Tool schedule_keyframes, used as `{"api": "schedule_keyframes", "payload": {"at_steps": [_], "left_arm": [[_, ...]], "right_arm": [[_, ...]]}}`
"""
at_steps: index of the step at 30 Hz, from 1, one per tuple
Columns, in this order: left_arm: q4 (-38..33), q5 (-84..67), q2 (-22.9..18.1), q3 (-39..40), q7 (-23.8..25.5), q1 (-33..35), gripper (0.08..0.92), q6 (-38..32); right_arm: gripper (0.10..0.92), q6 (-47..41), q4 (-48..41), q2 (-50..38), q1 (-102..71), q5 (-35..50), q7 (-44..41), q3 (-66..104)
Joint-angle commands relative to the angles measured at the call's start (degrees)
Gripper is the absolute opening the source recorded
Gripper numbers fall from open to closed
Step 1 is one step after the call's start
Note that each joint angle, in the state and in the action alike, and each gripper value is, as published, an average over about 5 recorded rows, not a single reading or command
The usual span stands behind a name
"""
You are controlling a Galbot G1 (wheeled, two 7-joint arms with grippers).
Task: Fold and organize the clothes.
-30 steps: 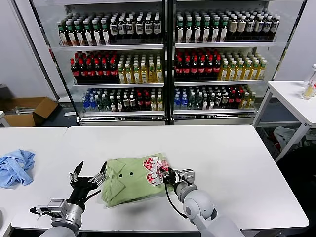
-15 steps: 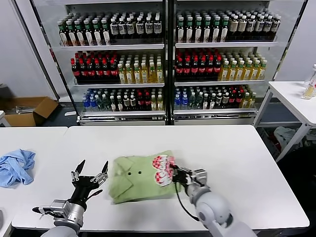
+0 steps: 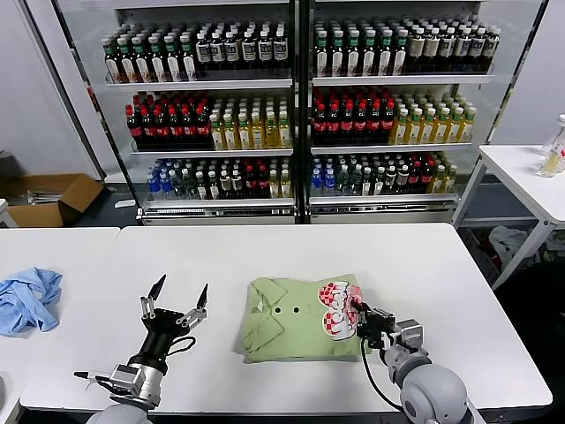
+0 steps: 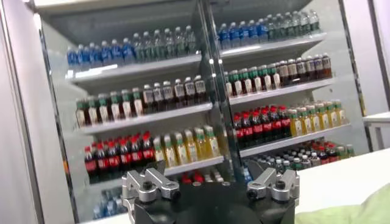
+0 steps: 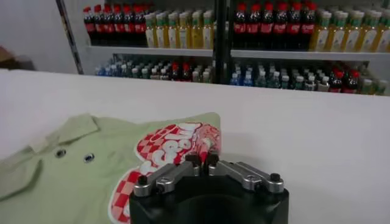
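Lying on table: the folded light green polo shirt (image 3: 302,316) rests flat on the white table (image 3: 424,265), toward its near edge and a little right of centre, collar and two dark buttons facing up, checkered graphic at its right end.
Right gripper: the right gripper (image 3: 360,319) sits at the shirt's right edge, fingers pressed together and pinching the fabric right at the red-and-white graphic (image 5: 164,152); in the right wrist view the fingertips meet on the cloth.
Left gripper: the left gripper (image 3: 177,300) hovers over bare tabletop to the left of the shirt, apart from it, fingers spread wide and pointing forward toward the cooler, nothing between them.
Blue cloth: a crumpled light blue cloth (image 3: 26,299) lies on the adjoining table at far left, well apart from the shirt.
Behind: a glass-fronted drinks cooler (image 3: 300,106) stacked with rows of bottles stands past the table's far edge.
Sides: a cardboard box (image 3: 48,196) sits on the floor at left; a second white table (image 3: 530,177) carrying a bottle stands at right.
In the way: nothing lies between either gripper and the shirt.
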Motion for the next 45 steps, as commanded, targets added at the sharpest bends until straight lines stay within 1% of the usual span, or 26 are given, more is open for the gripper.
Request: {"api": "schedule_keyframes", "payload": {"at_steps": [1, 4, 6, 9, 12, 14, 19, 22, 25, 29, 34, 42, 45], "left_arm": [[3.77, 21.12, -0.19, -0.53, -0.32, -2.95, 0.823, -6.73], [6.28, 31.7, -1.09, -1.87, 0.16, -4.12, 0.823, -10.45], [7.4, 33.96, -1.55, -1.98, 0.01, -4.66, 0.823, -12.0], [7.24, 27.6, -1.5, -1.31, 0.83, -5.01, 0.823, -11.15], [7.08, 14.56, -1.28, -1.6, 5.18, -5.56, 0.823, -9.76], [7.47, 8.49, -1.39, -1.63, 6.0, -5.56, 0.823, -8.11], [6.44, 4.54, -2.35, -1.29, 2.57, -4.44, 0.823, -4.32], [6.44, 4.03, -3.04, -1.48, 1.76, -4.37, 0.823, -4.14], [7.75, 4.0, -3.2, -1.05, 1.22, -5.2, 0.823, -3.79], [8.1, 4.41, -2.82, -0.46, 0.61, -5.94, 0.823, -2.14], [9.37, 4.53, -2.43, -0.31, 0.69, -6.8, 0.822, -3.2], [10.62, 3.42, -0.06, -1.1, -0.79, -9.02, 0.823, -0.95], [11.29, 3.6, 1.37, -1.05, -0.45, -9.11, 0.823, -1.07]], "right_arm": [[0.208, 2.49, 3.19, -1.46, -5.18, -10.08, -1.01, 4.13], [0.286, 1.53, 5.64, -2.55, -6.39, -9.82, 0.19, 7.3], [0.346, 1.48, 6.51, -2.84, -6.27, -9.65, 0.66, 9.88], [0.433, 2.29, 6.2, -3.26, -4.03, -10.13, 1.08, 12.68], [0.52, 5.41, 4.44, -3.55, -0.6, -12.78, 0.81, 12.65], [0.58, 8.19, 3.27, -3.4, 1.17, -13.87, 0.45, 11.74], [0.75, 11.54, -1.43, -2.8, 4.76, -14.47, 0.39, 10.15], [0.806, 12.64, -7.35, -1.75, 8.59, -13.48, 0.73, 9.26], [0.82, 12.43, -10.63, -1.07, 11.89, -12.78, 0.52, 8.1], [0.823, 12.03, -8.68, -1.44, 10.39, -13.52, -0.06, 8.28], [0.823, 12.15, -7.54, -1.05, 7.74, -14.31, -0.24, 9.39], [0.823, 11.45, -7.92, -0.71, 7.66, -14.72, -0.77, 10.0], [0.823, 13.74, -7.95, -0.68, 6.95, -16.53, -1.85, 9.55]]}}
